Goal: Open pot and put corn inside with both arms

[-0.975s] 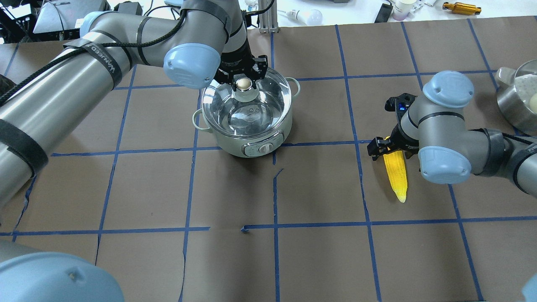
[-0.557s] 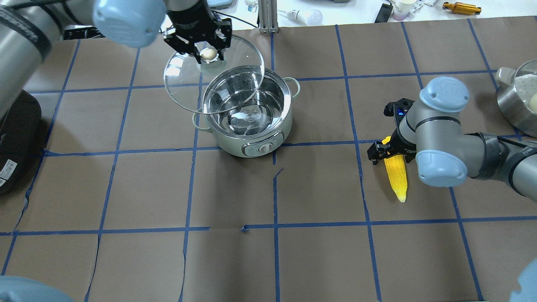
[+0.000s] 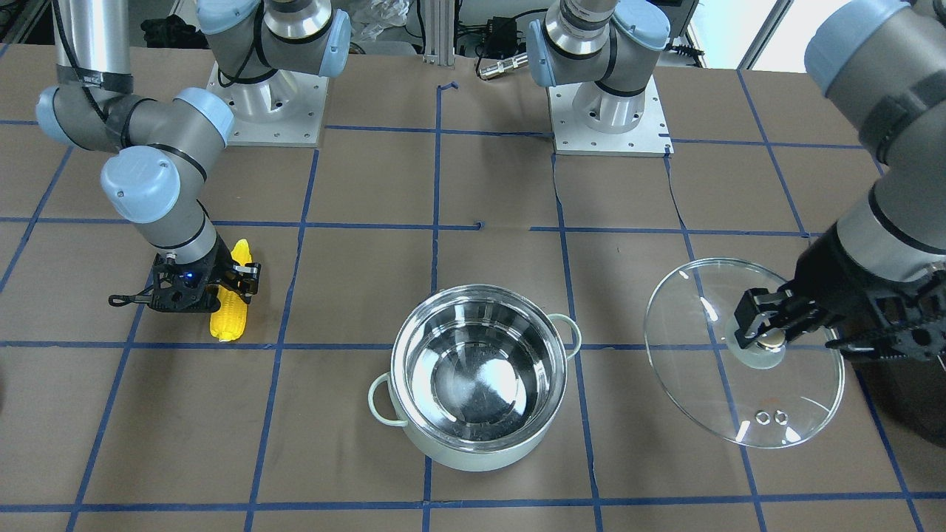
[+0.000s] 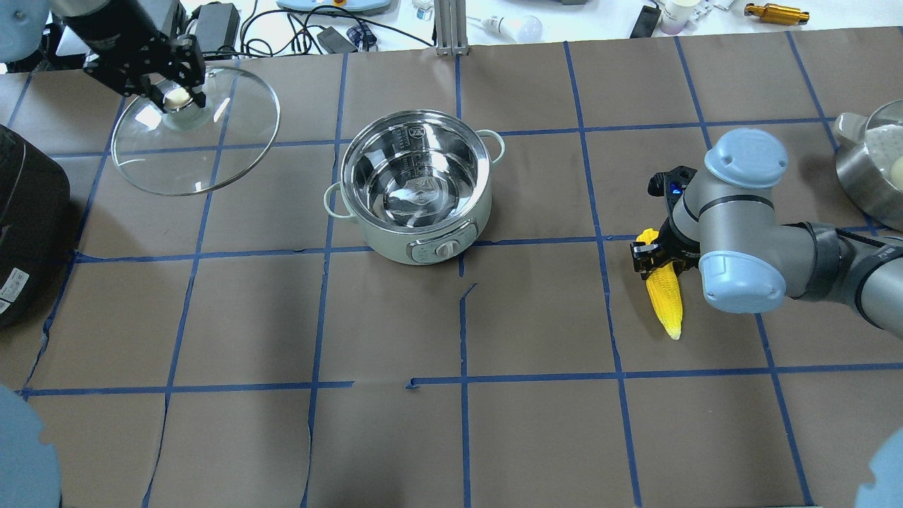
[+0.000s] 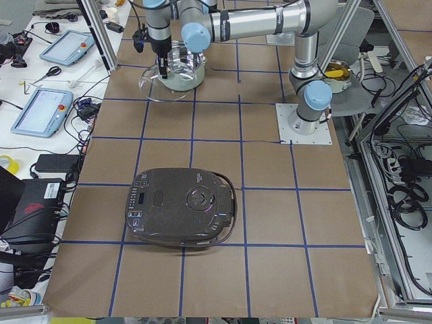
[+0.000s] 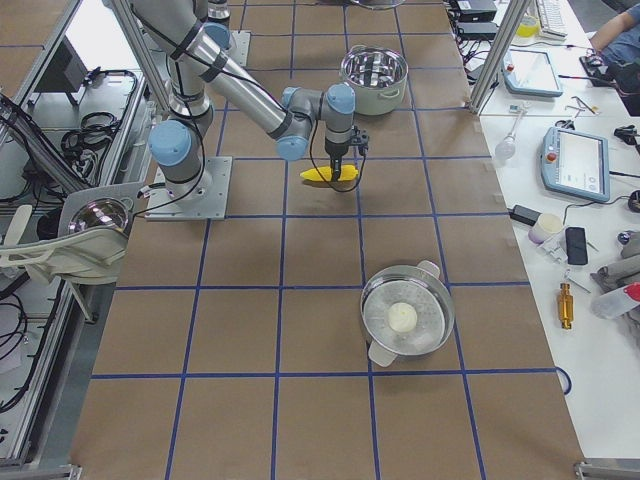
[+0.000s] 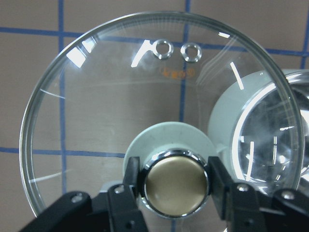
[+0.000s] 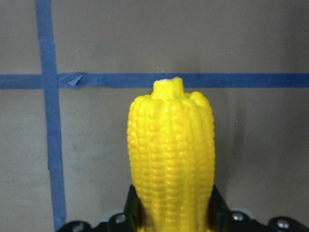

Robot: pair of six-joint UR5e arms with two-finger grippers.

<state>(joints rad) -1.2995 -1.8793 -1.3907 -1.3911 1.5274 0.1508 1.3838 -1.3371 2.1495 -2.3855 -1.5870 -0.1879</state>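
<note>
Corn [image 4: 665, 300] and pot [image 4: 384, 240] set the line you need to watch. Seen from overhead, the corn lies well to the right of the pot and a little nearer the robot. Its long axis runs near to far, with the tapered tip pointing near and the thick end far.

Your right hand [image 3: 207, 290] is closing on that thick end, one finger on each side. The cob lies low and about level. It still rests on the desk [image 4: 536, 423].

The pot stands open and upright, its steel inside bare. The mouth looks about as wide as the cob is long, so I judge the carry as a lift, then a run left and slightly far. The cob will probably need to go in tip down or on a slant rather than flat.

Your left hand [image 4: 173, 95] is clamped on the knob [image 7: 173, 181] of the glass lid [image 4: 211, 141]. It holds the lid tilted in the air at the far left, well away from the pot. That leaves the right arm as the nearer one, and its path to the mouth looks open.
</note>
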